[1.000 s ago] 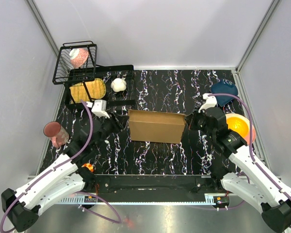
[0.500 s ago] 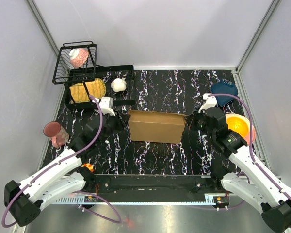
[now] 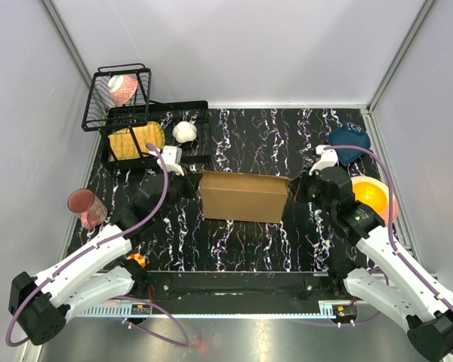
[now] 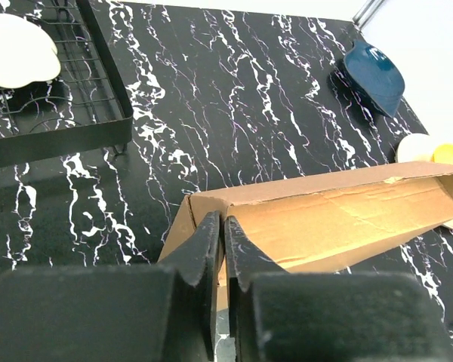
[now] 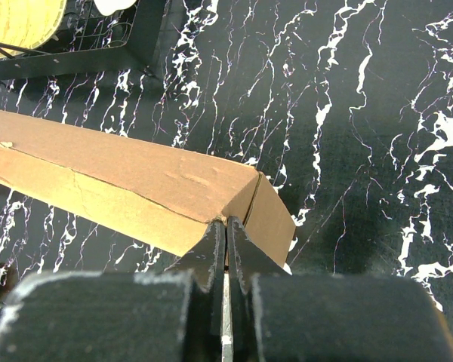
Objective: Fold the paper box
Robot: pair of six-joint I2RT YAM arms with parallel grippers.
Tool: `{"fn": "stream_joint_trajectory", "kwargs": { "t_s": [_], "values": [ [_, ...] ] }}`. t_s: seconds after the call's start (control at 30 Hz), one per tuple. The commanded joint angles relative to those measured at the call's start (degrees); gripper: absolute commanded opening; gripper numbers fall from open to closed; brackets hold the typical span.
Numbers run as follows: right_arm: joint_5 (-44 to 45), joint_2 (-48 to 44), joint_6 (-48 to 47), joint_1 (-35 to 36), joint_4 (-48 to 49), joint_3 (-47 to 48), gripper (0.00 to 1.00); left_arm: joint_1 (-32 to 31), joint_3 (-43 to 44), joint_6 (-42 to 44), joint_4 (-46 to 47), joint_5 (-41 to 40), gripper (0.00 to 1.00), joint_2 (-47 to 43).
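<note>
Right gripper (image 5: 226, 223) is sitting shut at the box's (image 3: 244, 197) end and left gripper (image 4: 221, 223) is showing a bare slit, holds unclear, and both have their fingertips only at the corners of the long top flap.

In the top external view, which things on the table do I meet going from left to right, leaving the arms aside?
pink cup → yellow disc → white object → paper box → orange bowl. The wire basket and blue bowl overlap others, so they are omitted.
</note>
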Motion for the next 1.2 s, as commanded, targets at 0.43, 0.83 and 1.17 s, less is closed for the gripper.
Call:
{"fn": "stream_joint_trajectory", "kwargs": {
  "t_s": [0.43, 0.83, 1.17],
  "values": [
    [-0.9, 0.5, 3.2, 0.6, -7.5, -3.3, 0.00, -1.0, -7.5, -5.7, 5.8, -3.8, 0.00, -0.9],
    [0.3, -2.2, 6.2, 0.7, -10.0, -1.3, 0.45, -3.5, -13.5, -8.1, 6.7, -10.1, 0.00, -3.1],
    [1.7, -4.6, 3.7, 0.7, -11.1, 5.8, 0.52, -4.0, -12.3, -7.9, 5.9, -10.7, 0.00, -3.1]
  ]
}}
